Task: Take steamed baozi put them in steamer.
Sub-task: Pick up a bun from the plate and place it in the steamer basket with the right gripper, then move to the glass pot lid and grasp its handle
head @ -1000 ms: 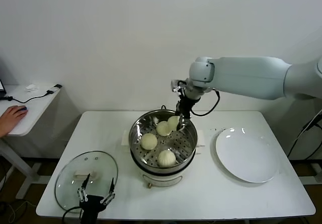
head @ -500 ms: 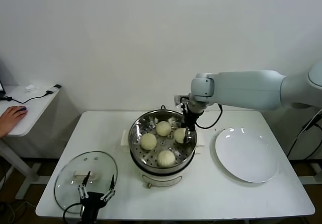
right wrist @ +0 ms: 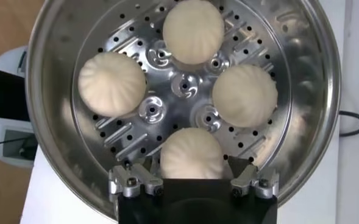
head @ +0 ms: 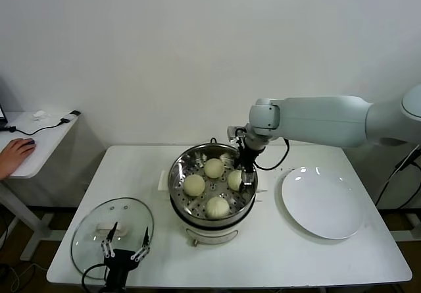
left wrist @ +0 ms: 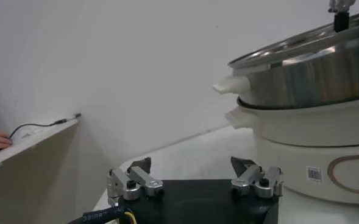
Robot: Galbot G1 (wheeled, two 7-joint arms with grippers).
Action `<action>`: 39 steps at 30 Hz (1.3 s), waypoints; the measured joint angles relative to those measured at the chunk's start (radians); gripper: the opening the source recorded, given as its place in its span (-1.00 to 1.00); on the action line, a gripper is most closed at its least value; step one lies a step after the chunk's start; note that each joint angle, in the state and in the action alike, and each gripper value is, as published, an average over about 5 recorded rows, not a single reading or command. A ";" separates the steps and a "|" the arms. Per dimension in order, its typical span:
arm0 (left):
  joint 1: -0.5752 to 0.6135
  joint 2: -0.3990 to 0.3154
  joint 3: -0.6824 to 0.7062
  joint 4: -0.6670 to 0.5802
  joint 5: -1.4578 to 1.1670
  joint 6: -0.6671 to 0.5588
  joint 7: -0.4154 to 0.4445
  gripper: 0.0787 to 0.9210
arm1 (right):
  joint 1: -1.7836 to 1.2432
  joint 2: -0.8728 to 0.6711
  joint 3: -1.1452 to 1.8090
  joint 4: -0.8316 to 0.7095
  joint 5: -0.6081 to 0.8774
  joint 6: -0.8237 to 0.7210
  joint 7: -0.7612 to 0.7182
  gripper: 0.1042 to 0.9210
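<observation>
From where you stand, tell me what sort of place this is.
Probably a lab or test room staged as a kitchen: a bare white table against a blank wall, holding a steamer, a glass lid and a plate, with a side desk carrying cables.

White table (head: 276, 253): steamer (head: 197, 230), plate (head: 322, 204), lid (head: 113, 230).

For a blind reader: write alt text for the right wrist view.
Four baozi sit in the steel steamer, seen from above. The right hand hangs open over the nearest bun, its fingers either side.
</observation>
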 measured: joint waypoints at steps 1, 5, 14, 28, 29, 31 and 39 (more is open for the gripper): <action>0.000 0.000 0.000 0.000 0.000 0.000 0.000 0.77 | 0.002 -0.004 0.004 0.002 -0.001 0.003 -0.002 0.76; 0.000 0.003 -0.002 0.001 0.000 0.000 0.000 0.77 | 0.014 -0.027 0.023 0.014 -0.004 0.017 -0.008 0.76; -0.001 0.005 -0.011 0.002 -0.002 0.000 0.000 0.77 | 0.048 -0.161 0.088 0.070 -0.027 0.150 0.037 0.76; -0.002 0.000 -0.024 -0.029 0.025 0.015 0.000 0.77 | -0.246 -0.544 0.468 0.238 -0.087 0.420 0.282 0.76; -0.003 -0.002 -0.027 -0.033 0.026 0.017 0.000 0.77 | -0.294 -0.562 0.520 0.246 -0.093 0.433 0.298 0.76; -0.004 -0.005 -0.033 -0.040 0.028 0.020 0.001 0.77 | -0.394 -0.592 0.627 0.262 -0.106 0.457 0.329 0.76; 0.007 -0.017 -0.056 -0.064 0.051 0.032 0.015 0.77 | -0.837 -0.635 1.089 0.318 -0.190 0.509 0.425 0.76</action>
